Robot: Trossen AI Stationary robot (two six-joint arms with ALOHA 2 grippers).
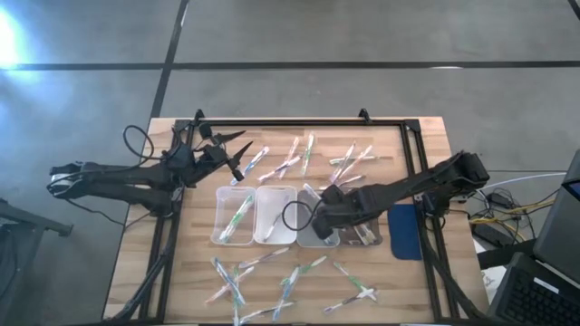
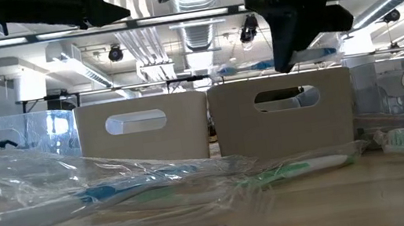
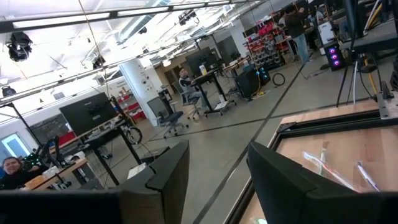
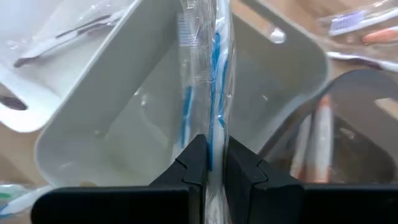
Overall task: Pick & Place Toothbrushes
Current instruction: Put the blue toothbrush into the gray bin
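Fingers (image 4: 186, 165) of the right gripper (image 4: 211, 163) are pinching a wrapped toothbrush (image 4: 211, 74) between them: a thin white stick with blue accents inside clear, crinkled film, its bristled head showing near the top of the wrap. The brush is hanging over a white bin (image 4: 124, 118), not yet resting in it. In the overhead view that gripper (image 1: 319, 214) is sitting above the row of bins in the middle of the table (image 1: 272, 299), with the right arm (image 1: 426, 186) reaching in from the right.

Beside the white bin, a clear bin (image 4: 348, 143) is holding brushes with red-pink handles (image 4: 320, 137). The left bin of the row (image 1: 234, 215) is holding a green-accented brush.

Loose wrapped toothbrushes are lying in two scatters: a far group (image 1: 304, 156) and a near group (image 1: 272, 276) along the near edge. All are whitish sticks in clear film, with green, blue, purple or orange touches. From table level, a blue one (image 2: 110, 191) and a green one (image 2: 289, 170) are lying close to the lens.

The left gripper (image 1: 231, 149) is hovering at the far left of the table, its fingers (image 3: 165, 177) standing apart and holding nothing.
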